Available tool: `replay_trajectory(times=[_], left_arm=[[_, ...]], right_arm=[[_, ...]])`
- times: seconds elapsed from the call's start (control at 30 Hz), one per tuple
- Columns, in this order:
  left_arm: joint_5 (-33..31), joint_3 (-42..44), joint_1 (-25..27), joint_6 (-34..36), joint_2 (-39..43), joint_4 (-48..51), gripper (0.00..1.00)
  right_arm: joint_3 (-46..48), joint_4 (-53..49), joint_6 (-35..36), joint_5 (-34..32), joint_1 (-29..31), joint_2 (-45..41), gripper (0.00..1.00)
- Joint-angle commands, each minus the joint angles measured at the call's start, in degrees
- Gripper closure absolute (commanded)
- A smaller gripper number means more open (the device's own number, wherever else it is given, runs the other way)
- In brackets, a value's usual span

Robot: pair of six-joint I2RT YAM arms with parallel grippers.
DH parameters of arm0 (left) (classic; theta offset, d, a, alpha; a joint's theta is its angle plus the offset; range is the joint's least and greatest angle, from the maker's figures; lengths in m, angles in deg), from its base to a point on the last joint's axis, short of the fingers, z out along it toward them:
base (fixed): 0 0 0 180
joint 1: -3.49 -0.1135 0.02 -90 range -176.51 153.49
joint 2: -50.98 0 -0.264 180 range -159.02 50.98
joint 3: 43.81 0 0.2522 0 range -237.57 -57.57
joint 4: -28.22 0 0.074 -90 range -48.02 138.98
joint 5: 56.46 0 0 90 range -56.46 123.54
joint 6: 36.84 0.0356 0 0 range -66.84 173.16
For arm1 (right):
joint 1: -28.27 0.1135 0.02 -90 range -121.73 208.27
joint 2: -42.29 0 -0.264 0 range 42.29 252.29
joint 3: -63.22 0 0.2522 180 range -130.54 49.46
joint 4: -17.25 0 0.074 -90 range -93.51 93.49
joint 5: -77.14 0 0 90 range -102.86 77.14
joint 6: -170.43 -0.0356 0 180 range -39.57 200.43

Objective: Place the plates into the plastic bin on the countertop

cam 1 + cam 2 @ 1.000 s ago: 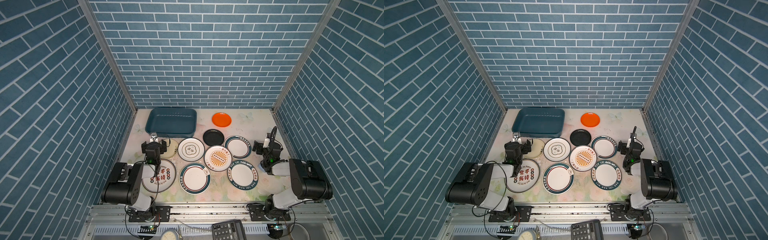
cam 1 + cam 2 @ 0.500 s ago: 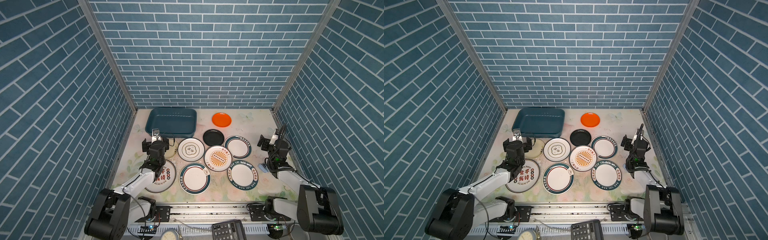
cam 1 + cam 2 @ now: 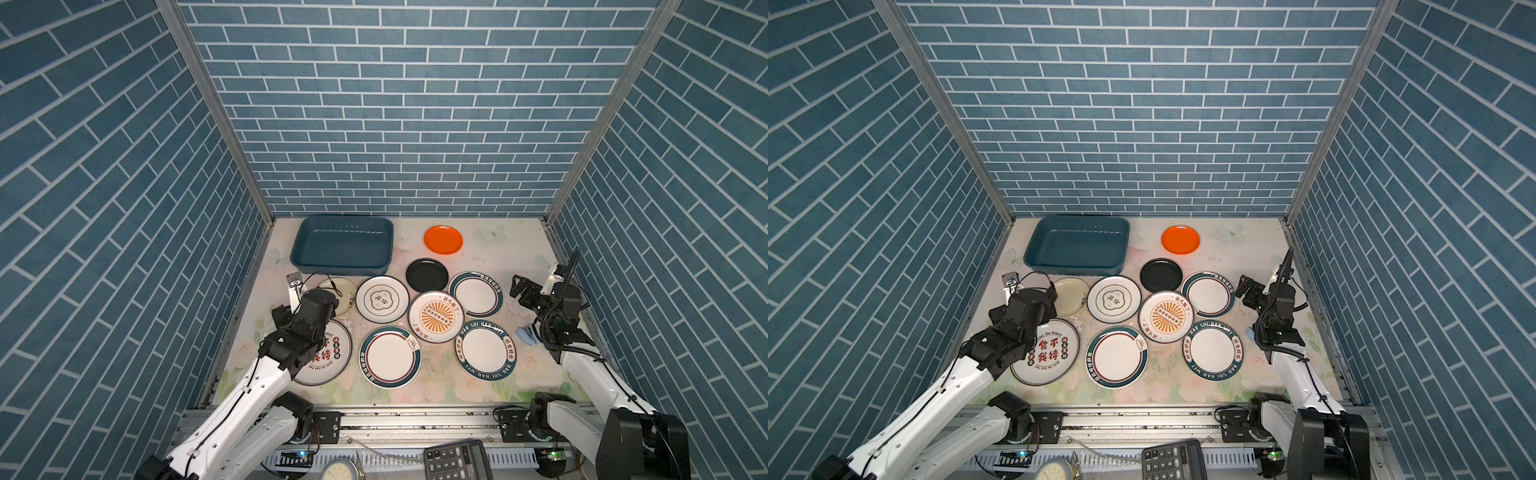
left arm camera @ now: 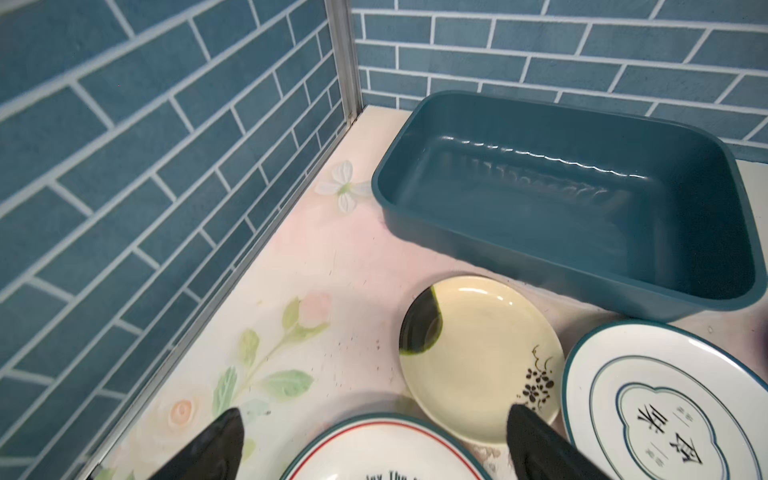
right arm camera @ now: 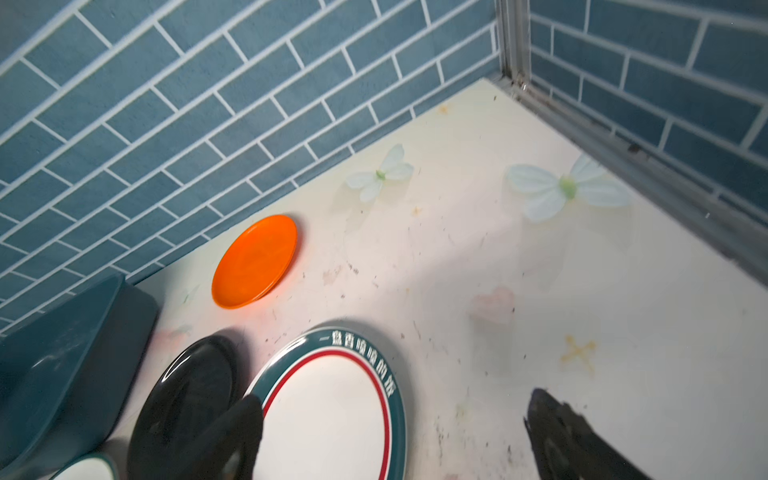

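The left gripper (image 4: 374, 411) has its black jaws spread wide with nothing between them, poised over the far edge of a large white round plate with red printed characters (image 3: 330, 357). Just beyond it lies a small cream round plate (image 4: 478, 357). Farther on, the dark teal-blue rectangular plastic bin (image 3: 343, 245) stands in the far left corner of the pale floral-printed countertop (image 3: 498, 262). The right gripper (image 5: 395, 397) is likewise fully parted and empty. One of its fingers (image 5: 237, 436) is above the near rim of a white plate with a teal rim and red inner line (image 5: 332, 415), and the other is over bare countertop near the right wall. All nine plates lie flat on the countertop, outside the bin. A white plate with a flower-outline emblem (image 3: 382, 299) sits beside the cream one, and a glossy black plate (image 3: 427, 274) lies right of the bin's near corner. An orange plate (image 3: 443, 240) lies apart near the back wall. A white plate with an orange sunburst (image 3: 436, 316) occupies the middle, touching its neighbours. Nearest the arms' bases lie a teal-rimmed plate (image 3: 390, 356) and a teal-rimmed plate with white lettering (image 3: 487, 350).
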Motion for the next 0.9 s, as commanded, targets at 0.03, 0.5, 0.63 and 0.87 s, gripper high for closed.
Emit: replay_trajectory(times=[0.03, 0.5, 0.63, 0.87], left_arm=[[-0.3, 0.7, 0.2, -8.7, 6.2, 14.7, 0.01], [8.6, -0.1, -4.0, -20.4, 9.1, 29.8, 0.00], [11.4, 1.1, -5.3, -23.0, 8.8, 30.2, 0.00], [28.3, 7.7, -12.5, -25.0, 4.7, 22.4, 0.00]], right_arm=[[-3.3, -10.2, -6.1, 7.8, 0.6, -2.6, 0.02], [-9.1, -27.0, -0.5, 13.4, 3.2, -4.5, 0.03], [-11.4, -30.6, 2.5, 13.0, 4.6, -4.3, 0.03], [-13.6, -33.5, 3.9, 11.3, 7.0, -4.4, 0.03]])
